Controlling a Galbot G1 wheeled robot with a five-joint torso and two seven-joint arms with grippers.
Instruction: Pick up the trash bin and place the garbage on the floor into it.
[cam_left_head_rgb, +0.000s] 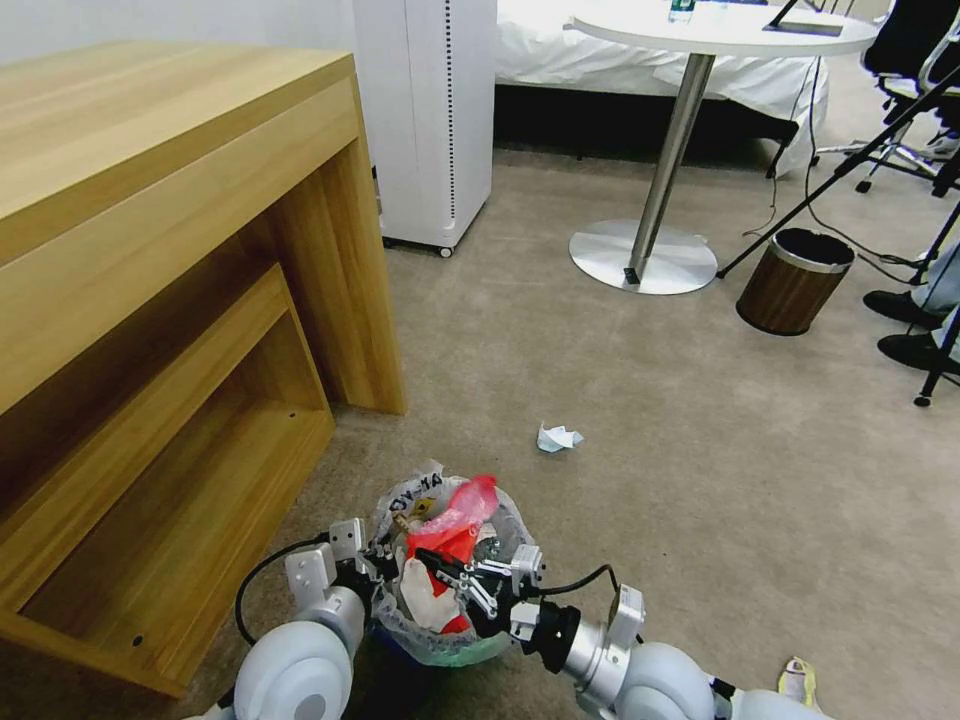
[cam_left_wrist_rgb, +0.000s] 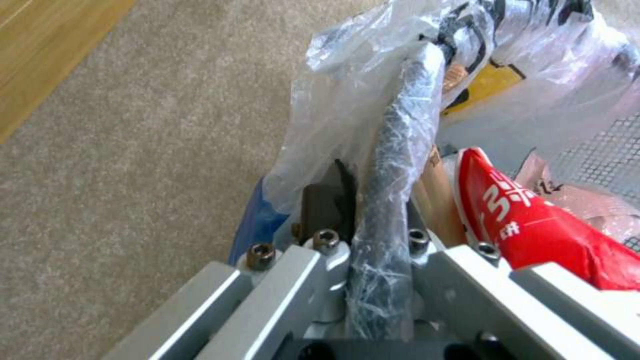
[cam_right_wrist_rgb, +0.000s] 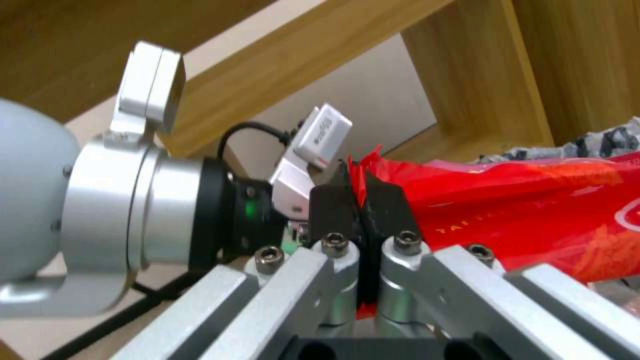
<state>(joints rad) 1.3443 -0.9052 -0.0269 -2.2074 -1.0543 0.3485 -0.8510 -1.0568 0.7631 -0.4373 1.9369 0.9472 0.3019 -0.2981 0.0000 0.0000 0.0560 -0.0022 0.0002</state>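
Observation:
The trash bin (cam_left_head_rgb: 492, 640), lined with a crinkly printed bag, hangs just above the floor (cam_left_head_rgb: 650, 480) in front of me. My left gripper (cam_left_head_rgb: 383, 570) is shut on its left rim; in the left wrist view the left gripper (cam_left_wrist_rgb: 373, 215) clamps the bag-wrapped rim (cam_left_wrist_rgb: 400, 150). My right gripper (cam_left_head_rgb: 428, 565) reaches over the bin, shut on a red packet (cam_left_head_rgb: 455, 525) that stands in the bin's mouth. Up close, the right gripper (cam_right_wrist_rgb: 360, 200) pinches the red packet (cam_right_wrist_rgb: 533, 210) by its edge. A crumpled white-and-blue wrapper (cam_left_head_rgb: 558, 437) lies on the carpet beyond the bin.
A wooden desk (cam_left_head_rgb: 150, 250) stands close on the left. Farther back are a white cabinet (cam_left_head_rgb: 425, 120), a round table's metal base (cam_left_head_rgb: 642, 258) and a brown wood-grain bin (cam_left_head_rgb: 793, 282). Tripod legs and a person's shoes (cam_left_head_rgb: 900, 330) are at right. A yellowish wrapper (cam_left_head_rgb: 797, 680) lies near my right arm.

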